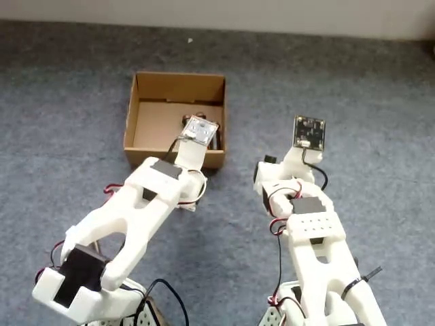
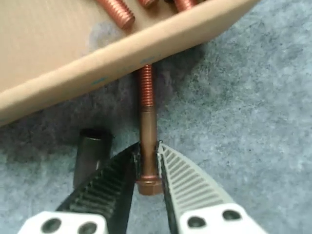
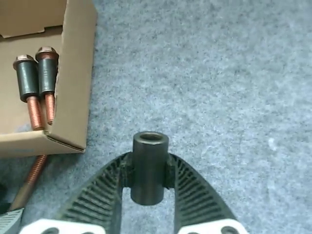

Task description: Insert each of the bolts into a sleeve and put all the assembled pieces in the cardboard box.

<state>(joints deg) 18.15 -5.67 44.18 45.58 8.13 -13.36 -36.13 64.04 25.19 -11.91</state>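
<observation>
Copper-toned threaded metal bolt (image 2: pixel 146 131), matt dark metal sleeve (image 3: pixel 149 165), plain brown cardboard box (image 1: pixel 139 109), rough grey carpeted table (image 1: pixel 353 81), ribbed plastic claw fingers (image 2: pixel 187 178)

- The high view looks steeply down over the carpet (image 1: pixel 353 81) from well off, with the cardboard box (image 1: pixel 175 83) in the upper left of the frame.
- The left wrist view sits just behind the left gripper (image 2: pixel 147 146), looking forward past it, close to the carpet.
- The right wrist view sits likewise behind the right gripper (image 3: pixel 149 158).
- All three share the box; both wrist views also share the bolt (image 2: pixel 147 117) beside it.
</observation>
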